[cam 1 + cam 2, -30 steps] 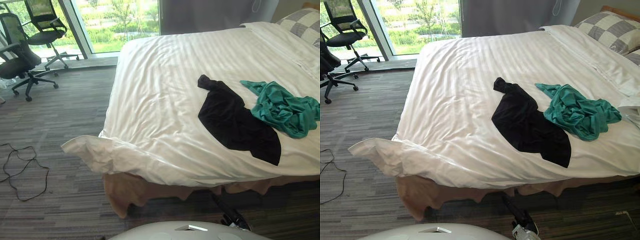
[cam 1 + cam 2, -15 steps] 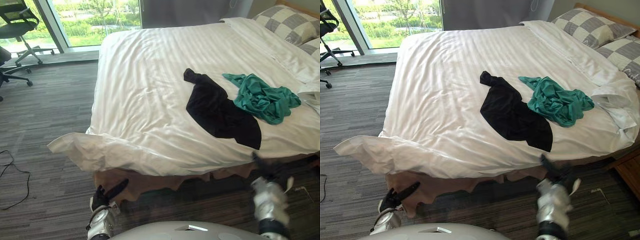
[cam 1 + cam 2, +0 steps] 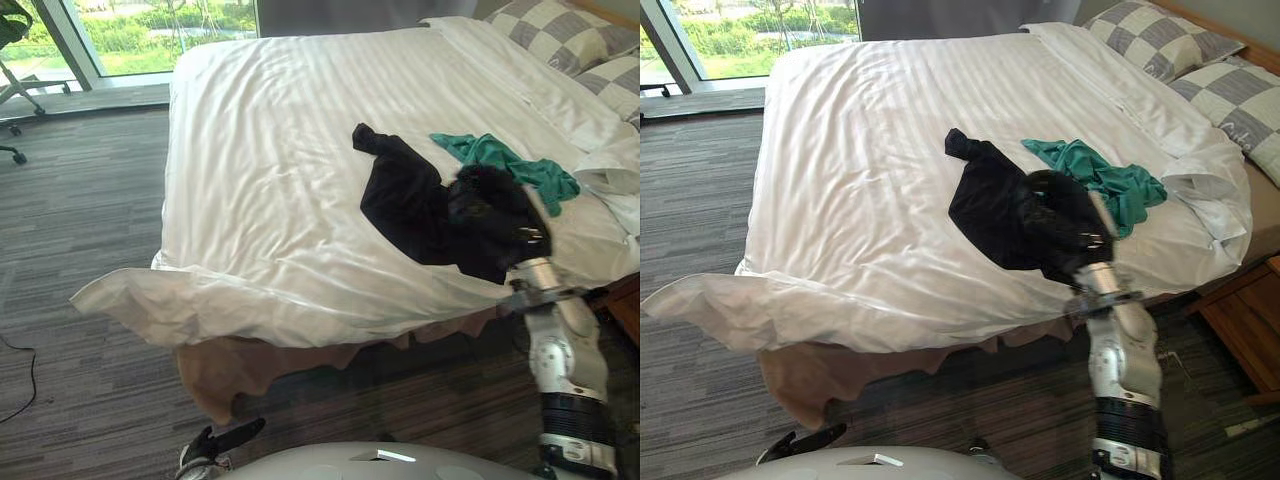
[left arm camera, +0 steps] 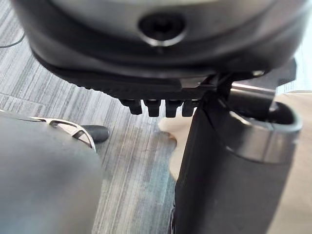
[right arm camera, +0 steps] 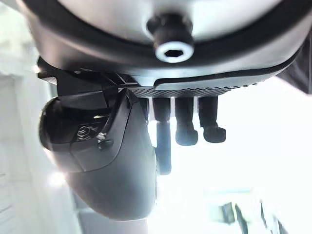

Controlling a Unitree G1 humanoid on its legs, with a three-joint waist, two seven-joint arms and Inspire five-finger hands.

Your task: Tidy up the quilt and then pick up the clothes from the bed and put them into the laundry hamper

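Ahead, a white quilt (image 3: pixel 270 170) covers the bed, one corner drooping rumpled off the near edge. A black shirt (image 3: pixel 400 195) and a green shirt (image 3: pixel 500 155) lie side by side near that edge. The right hand (image 3: pixel 490 215) hovers over the black shirt, fingers loosely spread, holding nothing. The left hand (image 3: pixel 215 445) hangs low, fingers straight.

Daylight from the tall glass window (image 3: pixel 140 35) lights the white striped quilt (image 3: pixel 270 170) bright and even, but the right wrist view's background is blown out.
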